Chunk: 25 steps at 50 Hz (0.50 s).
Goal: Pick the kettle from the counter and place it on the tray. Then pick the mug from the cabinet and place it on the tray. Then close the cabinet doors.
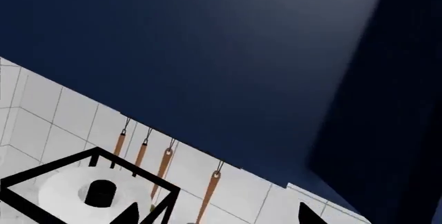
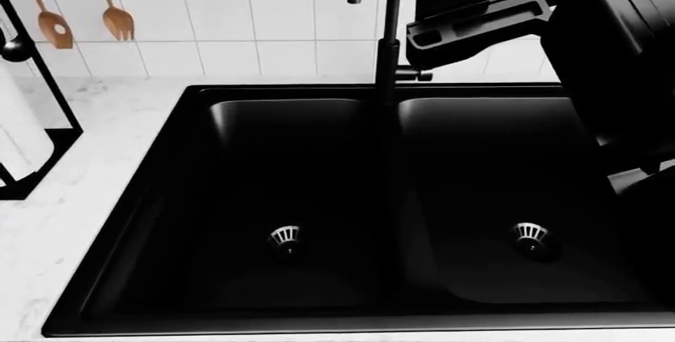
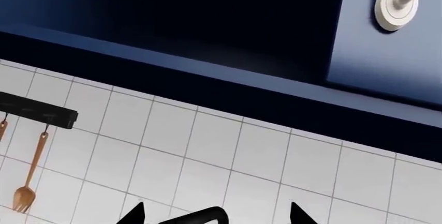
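Note:
The kettle, the tray and the mug are out of view. The white marble counter (image 2: 90, 208) shows left of the sink. My left gripper (image 1: 221, 217) is open and holds nothing; it is raised under the navy cabinet (image 1: 228, 53), with only its black fingertips (image 1: 312, 214) showing against the tiled wall. My right gripper (image 3: 217, 214) is also open and holds nothing, pointing at the wall tiles below the cabinet (image 3: 207, 84). A cabinet door (image 3: 386, 48) with a white handle (image 3: 400, 1) stands beside a dark recess. My right arm (image 2: 612, 58) fills the upper right of the head view.
A black double-basin sink (image 2: 158, 200) with a tall black faucet (image 2: 388, 34) lies directly below. A paper-towel roll (image 1: 65, 193) in a black frame holder (image 2: 53, 97) stands at the left. Wooden utensils (image 2: 116, 10) hang from a rail (image 3: 38, 111) on the tiled wall.

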Tool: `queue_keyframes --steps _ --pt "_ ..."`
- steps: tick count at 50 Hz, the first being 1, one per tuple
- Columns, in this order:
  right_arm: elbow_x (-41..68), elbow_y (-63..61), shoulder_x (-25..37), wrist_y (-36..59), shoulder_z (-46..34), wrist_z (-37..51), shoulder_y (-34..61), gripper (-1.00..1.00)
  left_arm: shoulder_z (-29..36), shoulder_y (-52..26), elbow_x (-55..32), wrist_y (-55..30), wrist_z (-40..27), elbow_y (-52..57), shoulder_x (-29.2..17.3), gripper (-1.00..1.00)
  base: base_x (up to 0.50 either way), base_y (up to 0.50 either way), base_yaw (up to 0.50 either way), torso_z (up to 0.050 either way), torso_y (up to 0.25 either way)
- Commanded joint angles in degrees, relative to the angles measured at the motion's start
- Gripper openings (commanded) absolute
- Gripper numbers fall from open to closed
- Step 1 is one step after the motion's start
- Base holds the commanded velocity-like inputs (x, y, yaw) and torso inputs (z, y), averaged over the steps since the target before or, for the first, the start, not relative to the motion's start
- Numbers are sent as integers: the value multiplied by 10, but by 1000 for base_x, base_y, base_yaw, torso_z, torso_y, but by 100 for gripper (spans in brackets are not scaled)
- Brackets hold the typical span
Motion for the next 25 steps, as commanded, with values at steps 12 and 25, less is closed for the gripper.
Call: queue_keyframes --steps 12,25 --pt "-22 -3 10 -16 1 -10 -40 100 -68 -115 -156 46 -65 209 122 100 0 0 0 5 2" --pt "-43 3 13 -28 0 -32 -62 100 -77 -146 -256 14 -117 236 59 100 0 0 0 4 5"
